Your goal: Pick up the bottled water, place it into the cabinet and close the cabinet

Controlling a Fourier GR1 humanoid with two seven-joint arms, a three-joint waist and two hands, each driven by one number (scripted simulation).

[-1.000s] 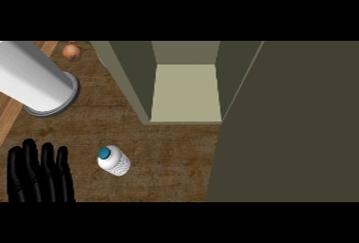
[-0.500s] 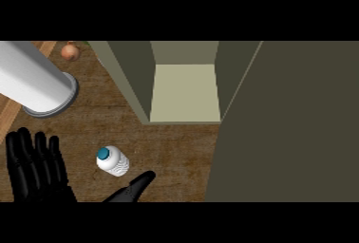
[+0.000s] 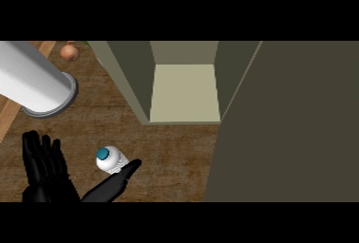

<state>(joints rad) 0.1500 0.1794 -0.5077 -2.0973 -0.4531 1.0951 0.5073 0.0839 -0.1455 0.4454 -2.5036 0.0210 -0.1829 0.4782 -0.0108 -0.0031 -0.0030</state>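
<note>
A single black left hand (image 3: 49, 189), seen from above at the lower left.

From where I stand, the hand is black all over, with a dull sheen that lifts its edges off the darker middle. The fingers (image 3: 45, 156) are long, slim and round-tipped, like smooth rods set side by side, with thin darker lines dividing them. The thumb (image 3: 116, 180) is broader at its base and narrows to a blunt tip, and a greyish highlight runs along its upper side. The palm reads as one solid dark mass, and any finer detail on it is lost in the black.
</note>
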